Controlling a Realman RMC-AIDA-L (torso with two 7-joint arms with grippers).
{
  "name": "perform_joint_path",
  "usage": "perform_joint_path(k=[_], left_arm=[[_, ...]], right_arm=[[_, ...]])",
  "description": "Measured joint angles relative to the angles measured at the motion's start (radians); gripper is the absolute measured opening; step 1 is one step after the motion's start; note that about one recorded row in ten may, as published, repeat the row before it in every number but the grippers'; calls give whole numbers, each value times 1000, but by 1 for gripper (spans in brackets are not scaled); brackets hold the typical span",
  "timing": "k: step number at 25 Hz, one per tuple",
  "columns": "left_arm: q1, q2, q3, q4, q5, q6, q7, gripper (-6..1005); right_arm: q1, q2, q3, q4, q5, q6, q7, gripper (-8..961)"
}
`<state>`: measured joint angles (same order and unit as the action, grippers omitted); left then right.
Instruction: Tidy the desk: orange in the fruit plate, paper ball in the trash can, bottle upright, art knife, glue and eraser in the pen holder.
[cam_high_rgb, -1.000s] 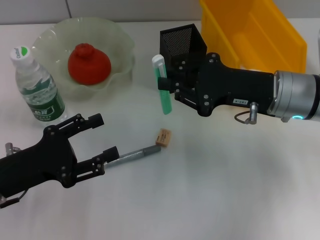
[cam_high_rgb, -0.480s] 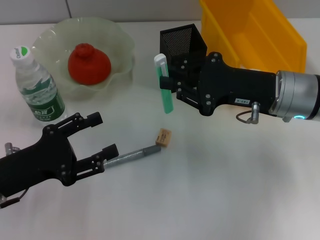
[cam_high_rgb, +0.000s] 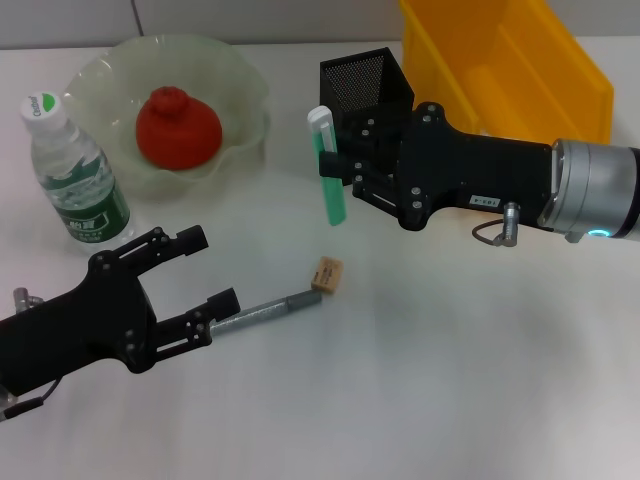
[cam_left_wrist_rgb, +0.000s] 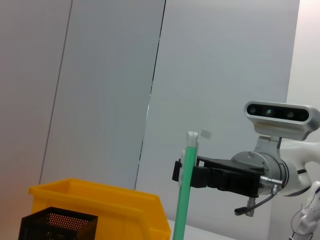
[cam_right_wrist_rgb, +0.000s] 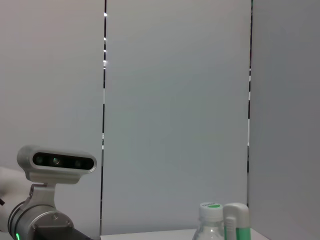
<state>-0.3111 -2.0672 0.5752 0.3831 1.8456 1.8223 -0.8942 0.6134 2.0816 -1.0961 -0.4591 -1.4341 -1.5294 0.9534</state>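
Left tool (cam_high_rgb: 200, 268): nearest to the robot, well above the worktop (cam_high_rgb: 450, 380), well this side of the pen holder. Its fingers are apart and hold nothing.
Art knife (cam_high_rgb: 265, 311): flat on the worktop, on the near side of the pen holder. One end sits below the left tool's lower finger. Left to do.
Eraser (cam_high_rgb: 327, 275): on the worktop, touching the art knife's far tip, near the pen holder. Left to do.
Right tool (cam_high_rgb: 337, 170): just beside the pen holder, on its left. It is closed tight on the glue.
Glue (cam_high_rgb: 328, 178): held up almost straight, just left of the pen holder, not in it yet.
Pen holder (cam_high_rgb: 364, 88): stands upright. I see nothing in it.
Bottle (cam_high_rgb: 75, 175): upright, far left of the pen holder. Done.
Orange (cam_high_rgb: 177, 126): in the fruit plate (cam_high_rgb: 240, 90), left of the pen holder. Done.
Trash can (cam_high_rgb: 510, 70): just right of the pen holder.
Paper ball: I cannot see it anywhere.
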Motion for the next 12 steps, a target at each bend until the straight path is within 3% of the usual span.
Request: perform_joint_path(k=[12], left_arm=[[4,0,0,-15,-8,-2,18,800]], right_arm=[[-8,1,9,-5,13,9,-31,154]])
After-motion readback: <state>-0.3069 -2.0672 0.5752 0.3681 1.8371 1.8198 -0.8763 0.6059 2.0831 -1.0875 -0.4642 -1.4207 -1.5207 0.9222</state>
